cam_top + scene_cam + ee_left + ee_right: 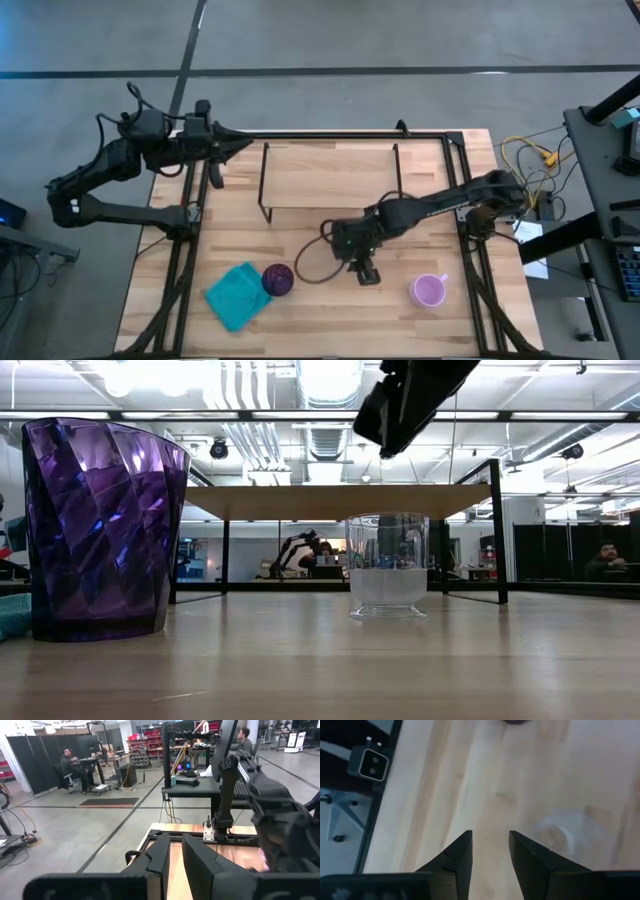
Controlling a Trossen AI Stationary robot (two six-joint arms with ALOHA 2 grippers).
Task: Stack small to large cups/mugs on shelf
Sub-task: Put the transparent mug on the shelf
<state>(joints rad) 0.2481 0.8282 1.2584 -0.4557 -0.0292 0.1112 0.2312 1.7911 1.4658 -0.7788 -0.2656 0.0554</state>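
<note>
Hovering over the wood table, nothing gripped

I see my right gripper low centre, fingers slightly apart and empty, clear glass beneath. Purple cup beside teal cloth, pink mug lower right, shelf above. Left gripper parked upper left, slightly parted, facing an open workshop.

high view: overhead, straight down on whole table, both arms, floor around. low view: tabletop height, level across table into room; purple cup very near lens, clear glass farther, shelf behind; cup and shelf shared with high view. left wrist view: faces room past table edge. right wrist view: close, down onto tabletop, glass shared.
</note>
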